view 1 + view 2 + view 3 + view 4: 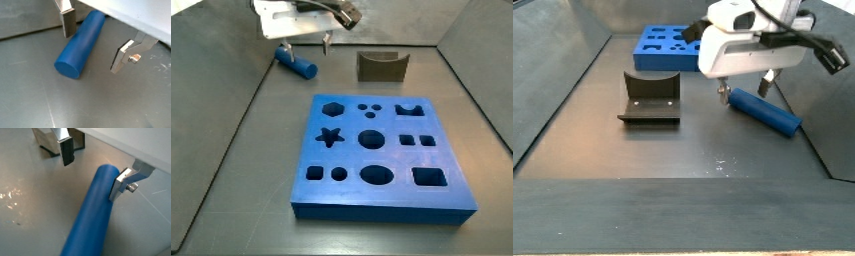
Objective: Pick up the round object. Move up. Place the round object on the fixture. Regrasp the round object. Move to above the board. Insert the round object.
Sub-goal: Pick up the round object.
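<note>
round object: you see the blue cylinder peg (298, 64) lying flat on the grey floor (251, 150) at the far left of a side view, well apart from the board; it also shows in the other side picture (767, 110), to the right of the fixture.
gripper: your gripper (93, 47) hangs low over the peg with its jaws wide apart, straddling it; in a wrist view one silver finger (120, 185) sits touching or just beside the peg's side (93, 213), the other finger (65, 150) stands clear of it. nothing is clamped.
fixture: you find the dark notched block (381, 67) right of the peg, near the back wall, apart from the gripper.
board: the thick blue slab (374, 150) with shaped holes lies in front of the fixture, toward the centre-right of the floor.
</note>
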Controlling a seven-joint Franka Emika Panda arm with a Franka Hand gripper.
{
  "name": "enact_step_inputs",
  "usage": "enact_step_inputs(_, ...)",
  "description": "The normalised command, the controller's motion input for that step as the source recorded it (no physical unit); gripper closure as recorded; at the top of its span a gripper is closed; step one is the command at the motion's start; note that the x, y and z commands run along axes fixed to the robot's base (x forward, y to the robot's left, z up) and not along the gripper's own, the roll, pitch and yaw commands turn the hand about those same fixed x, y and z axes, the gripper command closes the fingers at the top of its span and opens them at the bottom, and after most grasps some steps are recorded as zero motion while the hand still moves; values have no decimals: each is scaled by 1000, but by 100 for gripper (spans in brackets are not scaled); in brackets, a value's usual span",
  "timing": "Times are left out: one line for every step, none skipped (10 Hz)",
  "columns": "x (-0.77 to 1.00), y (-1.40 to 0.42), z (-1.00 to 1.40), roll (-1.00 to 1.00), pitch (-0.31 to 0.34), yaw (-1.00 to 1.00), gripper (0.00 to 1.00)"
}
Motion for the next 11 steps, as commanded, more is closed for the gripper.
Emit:
enact_step_inputs(0,-131,-454,-151,-203,197,0)
enact_step_inputs(-11,-89,-434,-117,-197,200,0)
enact_step_inputs(-54,-40,-451,-119,-203,191,0)
enact_step_inputs(-114,0,-420,-57,-183,183,0)
enact_step_inputs(-137,0,-334,-3,-139,186,0)
enact_step_inputs(-120,0,-263,0,-127,183,0)
enact_step_inputs(-66,0,-37,-9,-80,0,0)
enact_step_inputs(0,0,-14,-23,-53,0,0)
enact_step_inputs(0,0,0,0,0,0,0)
enact_step_inputs(0,0,0,0,0,0,100)
enact_step_inputs(0,0,0,0,0,0,100)
